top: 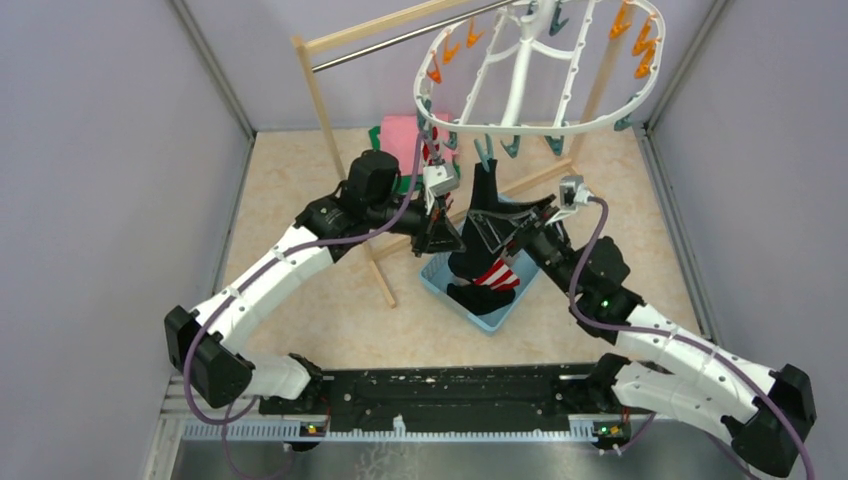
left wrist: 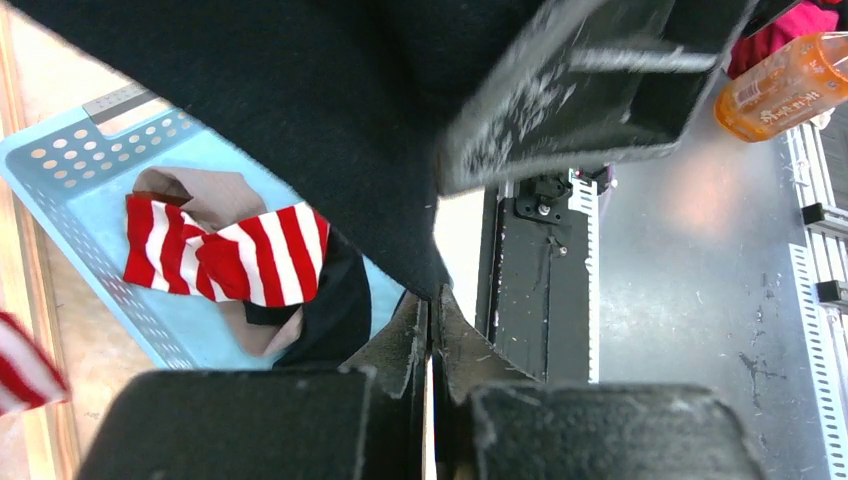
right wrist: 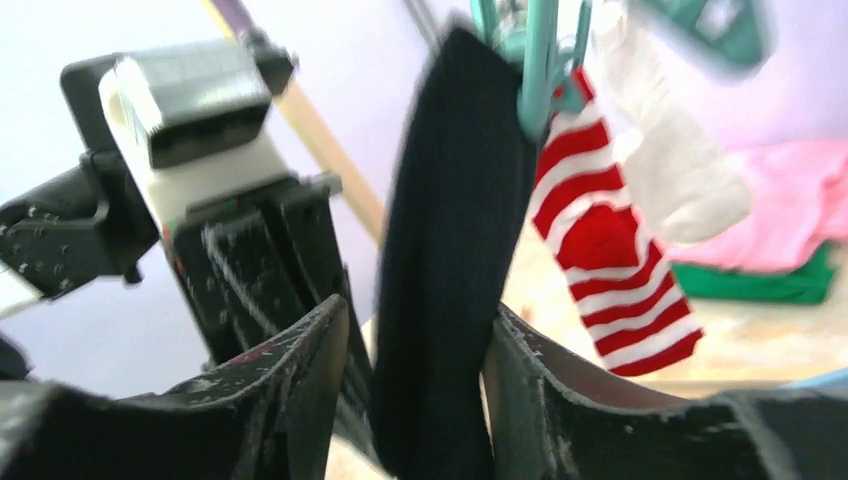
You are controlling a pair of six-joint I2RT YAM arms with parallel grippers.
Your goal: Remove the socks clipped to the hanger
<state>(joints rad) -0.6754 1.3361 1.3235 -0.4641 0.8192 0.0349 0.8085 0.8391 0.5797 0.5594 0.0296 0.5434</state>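
The white oval hanger (top: 540, 75) hangs from the metal bar at the back. A black sock (top: 484, 195) hangs from a teal clip (right wrist: 535, 60). My right gripper (top: 505, 232) is open around it: the sock (right wrist: 450, 230) runs between the fingers (right wrist: 325, 345) and touches the right one. My left gripper (left wrist: 432, 305) is shut, and the sock's lower corner (left wrist: 300, 120) tapers right into its tips. A red-and-white striped sock (right wrist: 610, 260) and a white sock (right wrist: 680, 170) still hang clipped behind.
A light blue basket (top: 440, 272) sits on the floor under both grippers and holds a striped sock (left wrist: 235, 255) and dark socks. Wooden rack posts (top: 320, 110) stand behind. Pink (right wrist: 800, 195) and green (right wrist: 780, 285) cloths lie at the back. An orange bottle (left wrist: 785, 85) lies near the arm bases.
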